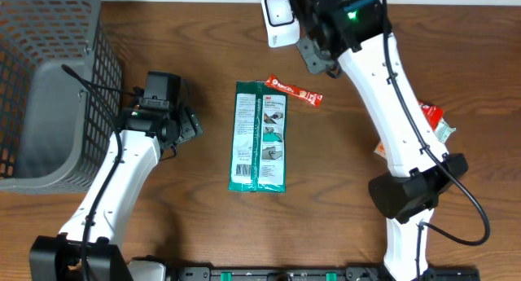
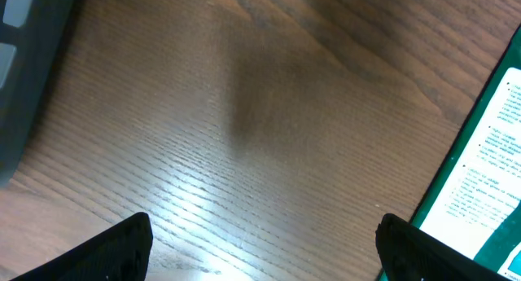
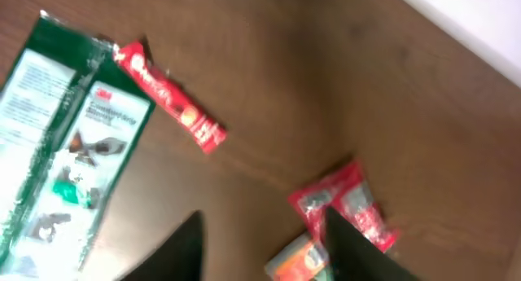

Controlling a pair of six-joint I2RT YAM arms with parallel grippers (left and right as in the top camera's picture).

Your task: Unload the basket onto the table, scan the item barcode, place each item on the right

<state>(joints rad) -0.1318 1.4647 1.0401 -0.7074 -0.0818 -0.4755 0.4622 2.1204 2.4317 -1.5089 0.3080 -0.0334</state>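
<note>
Both my grippers are empty. The left gripper [image 2: 262, 252] hangs with its jaws spread wide over bare table [image 1: 203, 37], just beside the green packet [image 1: 260, 137]. The right gripper [image 3: 264, 224] has its jaws parted around nothing, up near the white scanner [image 1: 278, 20] at the far edge.

The trouble I foresee is the reach. The scanner sits well apart from the packet, so a bad aim would read nothing. The red sachet [image 1: 294, 91] lies with one end at the packet's top corner and might get read in its place. The packet's film looks glossy, so glare could wash out the code. It also lies thin and flat on the wood, so a pinch could slide off its edge.

The packet lies mid-table, long and narrow, printed face up, green with white panels. A dark block low on its left panel may be the barcode, though it is too small to be sure
</note>
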